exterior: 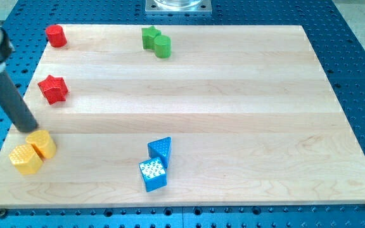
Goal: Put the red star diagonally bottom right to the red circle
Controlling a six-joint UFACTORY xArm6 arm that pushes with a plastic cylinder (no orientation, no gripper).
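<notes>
The red star (53, 88) lies near the board's left edge, upper half. The red circle (56, 35) sits at the board's top left corner, straight above the star and well apart from it. My tip (29, 129) is at the left edge, below and left of the red star with a gap between them, and just above the two yellow blocks (33, 152). The rod slants up to the view's top left.
A green star (149, 37) and a green round block (162, 46) touch each other at the top middle. A blue triangle (161, 150) and a blue cube (153, 175) sit together at the bottom middle. The wooden board (233, 114) lies on a blue perforated table.
</notes>
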